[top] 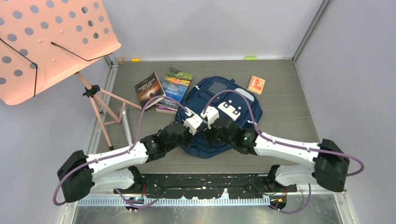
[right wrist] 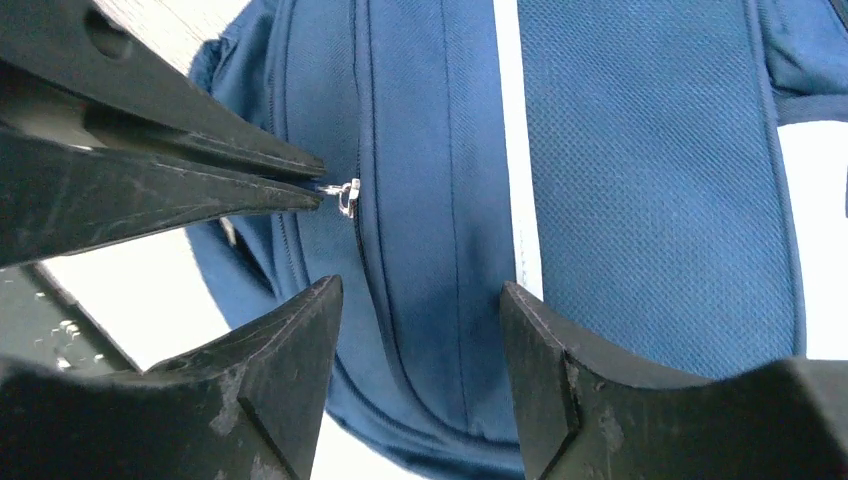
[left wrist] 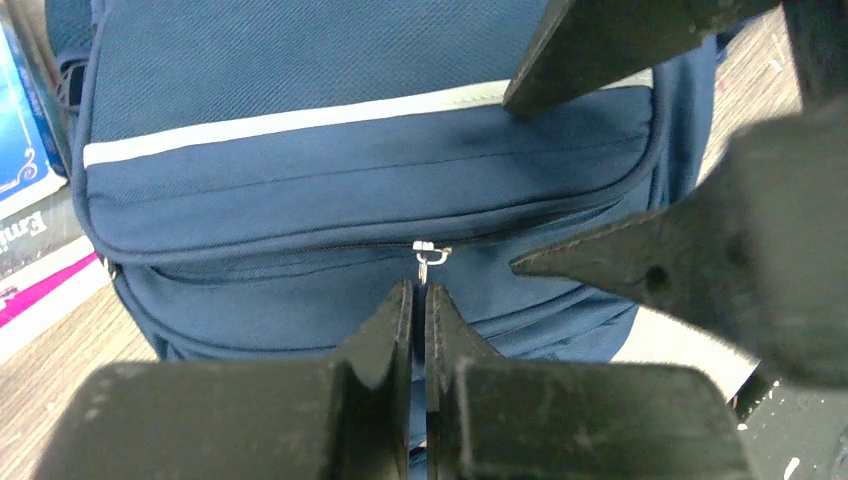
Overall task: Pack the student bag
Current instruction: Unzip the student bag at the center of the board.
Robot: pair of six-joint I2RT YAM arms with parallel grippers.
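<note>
Far left, a pink perforated music stand can be seen on its tripod, off the side of the table. Next over, several books are laid on the wood, among them a dark book and a green-and-blue book, the second one just beside the student bag.

The bag is laid flat in the middle of the table, front side up, with the books on its left and a small orange booklet well apart at its upper right. Both arms are reached in over its near half.

The left gripper is clenched tight, no gap to speak of between the fingers. From the right wrist view, the small metal zipper pull is pinched right at its tips, so the pull is what's being grasped. The pull sits on the seam below the white stripe of the front pocket.

The right gripper is held right next to it, released, jaws spread apart with navy fabric showing in the gap. Nothing is gripped there. Whether its fingers are actually touching the cloth can't be told from these views.
</note>
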